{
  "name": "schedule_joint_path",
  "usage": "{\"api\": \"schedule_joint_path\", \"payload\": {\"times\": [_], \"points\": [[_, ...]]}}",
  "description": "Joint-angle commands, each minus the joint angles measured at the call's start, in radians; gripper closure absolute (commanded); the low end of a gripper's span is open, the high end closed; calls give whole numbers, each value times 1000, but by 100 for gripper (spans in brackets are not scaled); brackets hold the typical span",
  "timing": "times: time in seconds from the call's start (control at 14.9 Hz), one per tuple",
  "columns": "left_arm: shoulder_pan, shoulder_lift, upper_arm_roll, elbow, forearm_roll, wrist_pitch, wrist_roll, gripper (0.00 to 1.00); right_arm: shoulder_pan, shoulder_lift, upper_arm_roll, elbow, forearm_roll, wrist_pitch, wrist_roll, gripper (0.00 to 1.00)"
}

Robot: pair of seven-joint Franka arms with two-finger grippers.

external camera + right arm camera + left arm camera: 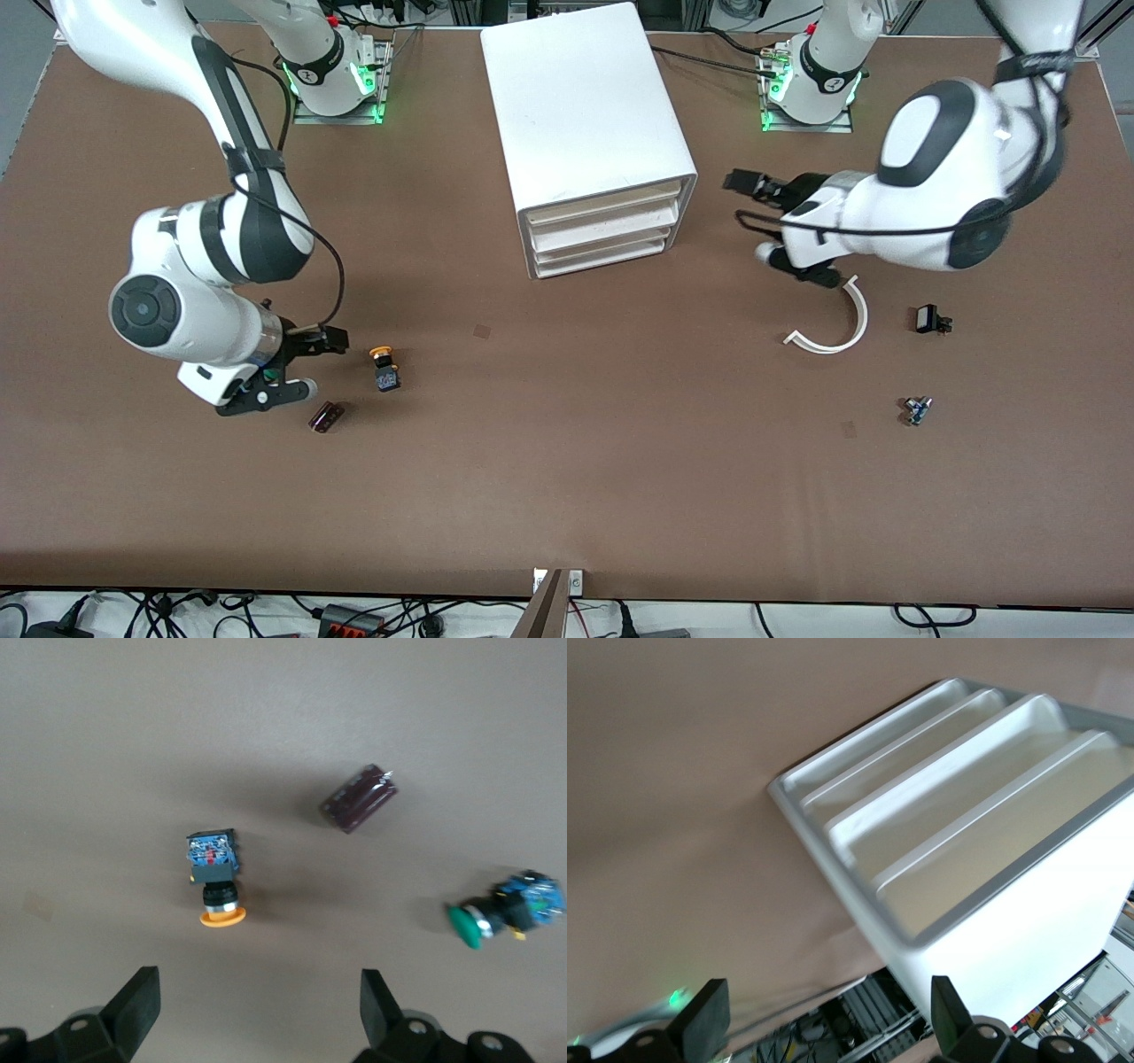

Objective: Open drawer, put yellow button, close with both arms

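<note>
Yellow button (213, 881): lying sideways on the surface, looking light, rigid; gripping the blocky body is safest.
Right pincer (257, 1014): hovering, gaping wide.
Left pincer (828, 1019): facing the drawer (602, 202), spread wide.

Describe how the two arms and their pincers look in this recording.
Both arms are glossy white with dark grey joint bands and black cables running along them. Each base glows green. The left pincer and right pincer are black, with two blocky fingers on each.
</note>
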Motion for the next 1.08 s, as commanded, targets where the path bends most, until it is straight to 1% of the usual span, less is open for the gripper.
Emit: {"api": "schedule_joint_path", "payload": {"times": [0.0,0.07,0.13,0.27,0.34,0.47,0.61,0.67,0.81,0.94,1.01], "points": [[3,41,-9,-29,-107,69,141,0,29,55,-4,29,16,41,-15,0],[6,51,-9,-55,-169,100,208,0,36,72,-4,29,10,61,-15,0],[10,61,-9,-89,-232,134,315,0,42,88,-4,29,4,78,-9,0],[19,96,-9,-95,-271,171,473,0,52,119,-4,32,2,107,-3,0],[24,108,-9,-98,-320,171,501,0,66,133,-4,29,-2,130,-9,0],[21,113,-9,-146,-444,188,518,0,73,153,-4,27,-36,160,0,0],[16,122,-9,-182,-510,191,608,0,74,162,-4,21,-36,158,1,0],[18,137,-11,-199,-532,189,660,3,77,165,-4,19,-36,158,3,0],[16,169,-11,-228,-578,188,769,20,88,185,-4,19,-32,161,3,0],[10,177,-15,-288,-682,188,826,28,96,202,-4,21,-24,164,5,0],[12,183,-29,-298,-704,186,851,38,96,207,-4,23,-25,164,5,0]]}}
